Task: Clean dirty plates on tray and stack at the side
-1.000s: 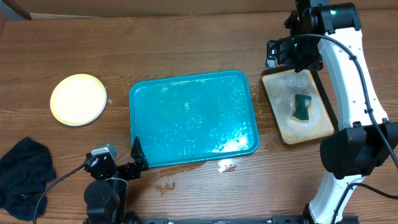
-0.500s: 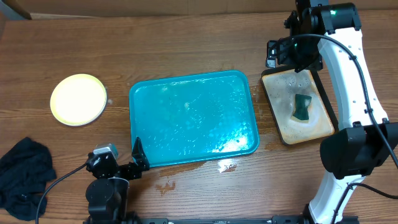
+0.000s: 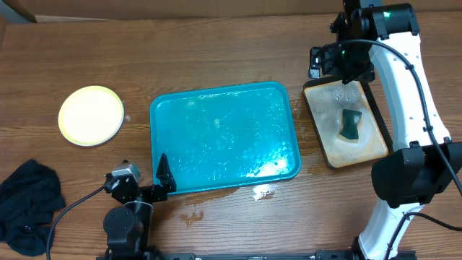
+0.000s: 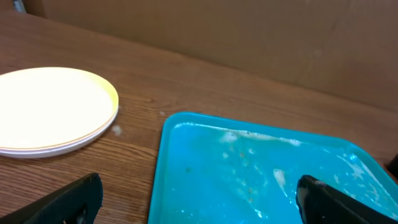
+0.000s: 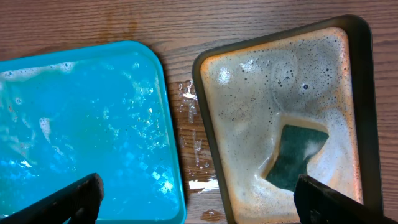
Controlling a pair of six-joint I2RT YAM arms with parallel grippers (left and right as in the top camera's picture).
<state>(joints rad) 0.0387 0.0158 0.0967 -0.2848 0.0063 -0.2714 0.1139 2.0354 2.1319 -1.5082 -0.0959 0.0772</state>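
Left hand [image 4: 202,204] is hanging released at the teal tray's [image 3: 224,137] near corner; plates [image 3: 90,115] are sitting stacked well leftward: two trays, one stack.

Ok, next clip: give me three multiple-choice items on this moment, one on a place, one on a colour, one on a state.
1. Where is the plate stack relative to the teal tray?
A inside it
B on the table, to its left
C on the table, to its right

2. What colour is the sponge?
A dark green
B red
C white

3. What state is the teal tray in?
A dry and holding plates
B wet and sudsy, with no plates in it
C flipped upside down

Answers:
1 B, the overhead view shows the stack on bare wood left of the tray.
2 A, it shows dark green against beige foam.
3 B, suds and water glisten on it and nothing lies in it.
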